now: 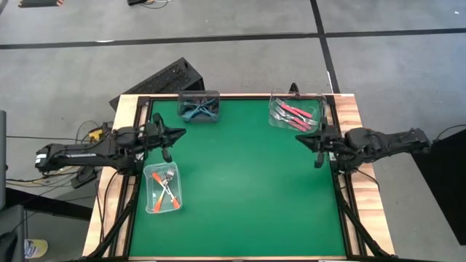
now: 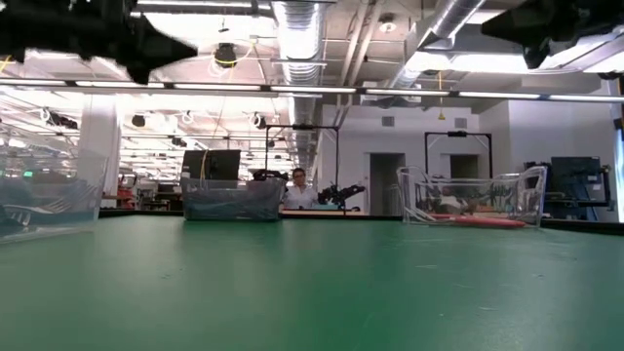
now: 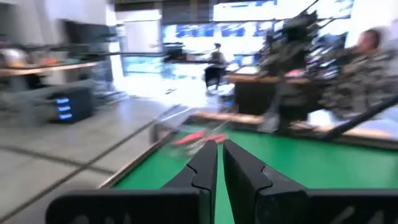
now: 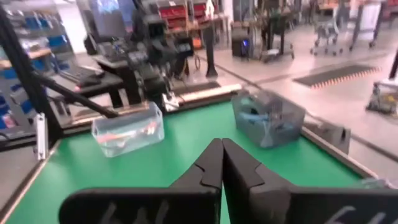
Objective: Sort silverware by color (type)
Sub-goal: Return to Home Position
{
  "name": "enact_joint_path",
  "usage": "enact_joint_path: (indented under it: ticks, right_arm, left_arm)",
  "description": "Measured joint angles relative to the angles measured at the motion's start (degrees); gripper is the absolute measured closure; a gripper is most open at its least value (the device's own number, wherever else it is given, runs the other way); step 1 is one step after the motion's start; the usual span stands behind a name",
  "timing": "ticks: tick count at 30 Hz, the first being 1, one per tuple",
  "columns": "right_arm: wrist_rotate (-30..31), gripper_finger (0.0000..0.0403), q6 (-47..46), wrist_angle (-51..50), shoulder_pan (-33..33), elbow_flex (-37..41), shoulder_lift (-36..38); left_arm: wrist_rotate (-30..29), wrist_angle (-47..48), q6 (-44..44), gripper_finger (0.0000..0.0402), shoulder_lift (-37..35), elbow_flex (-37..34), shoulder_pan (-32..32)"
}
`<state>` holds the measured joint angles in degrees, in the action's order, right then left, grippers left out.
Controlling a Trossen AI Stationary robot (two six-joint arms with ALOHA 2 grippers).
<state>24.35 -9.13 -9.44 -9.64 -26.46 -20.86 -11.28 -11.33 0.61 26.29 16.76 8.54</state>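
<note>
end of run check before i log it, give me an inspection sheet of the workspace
surface: green mat, no loose forks seen
job's things: blue forks in dark bin; pink-red forks in right clear bin; orange forks in left clear bin
clutter: nothing seen
end effectors: left end effector shut, empty, above mat's left edge; right end effector shut, empty, above right edge
cables: loose wires beyond mat's left side
surroundings: black case outside mat, by dark bin; person seated far off
</note>
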Motion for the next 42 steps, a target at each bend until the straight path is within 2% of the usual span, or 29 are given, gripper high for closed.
enact_joint_path:
  ticks: [3, 7, 9, 15, 18, 24, 29, 34, 39, 42]
  right_arm:
    - [1.57, 0.0378, 2.23, -0.68, 0.03, 0.00, 2.29]
    - [2.86, 0.0381, 3.38, -4.60, 0.08, 0.00, 4.28]
    - [2.75, 0.0380, 3.48, -6.01, 0.06, 0.38, 5.27]
    - [2.64, 0.0373, 2.35, 3.55, 0.80, 9.43, 9.35]
    - [1.39, 0.0374, 0.61, 5.82, 0.78, 12.97, 11.50]
    - [-0.43, 0.0374, 0.32, 5.46, 0.70, 13.76, 15.08]
    - [-0.58, 0.0374, 1.90, 11.79, 1.09, 18.58, 16.41]
    - [-3.42, 0.0374, 1.64, 15.08, 1.58, 20.15, 16.48]
    - [-3.47, 0.0374, 1.85, 13.63, 1.54, 20.57, 16.45]
    - [-3.45, 0.0374, 3.40, 17.56, 2.00, 23.38, 16.42]
  left_arm:
    - [-4.28, -2.17, -1.24, 0.0394, -1.69, -3.90, -0.46]
    - [-3.53, -8.95, -1.38, 0.0401, -1.97, -8.40, -0.51]
    - [-3.77, -8.59, -0.67, 0.0401, -2.02, -8.98, -0.51]
    - [-4.00, -9.07, -1.52, 0.0401, -4.70, -8.99, -0.51]
    - [-2.27, -8.70, -1.71, 0.0401, -6.55, -8.99, -0.52]
    - [-1.14, -8.62, -1.89, 0.0401, -7.73, -10.26, -1.75]
    - [-3.30, -19.75, -3.06, 0.0401, -7.70, -16.14, -2.71]
    - [-4.53, -20.43, -5.86, 0.0401, -7.70, -15.78, -2.74]
    - [-4.59, -21.53, -6.22, 0.0401, -7.72, -16.11, -2.74]
    - [-5.73, -20.81, -6.39, 0.0401, -7.70, -16.13, -2.74]
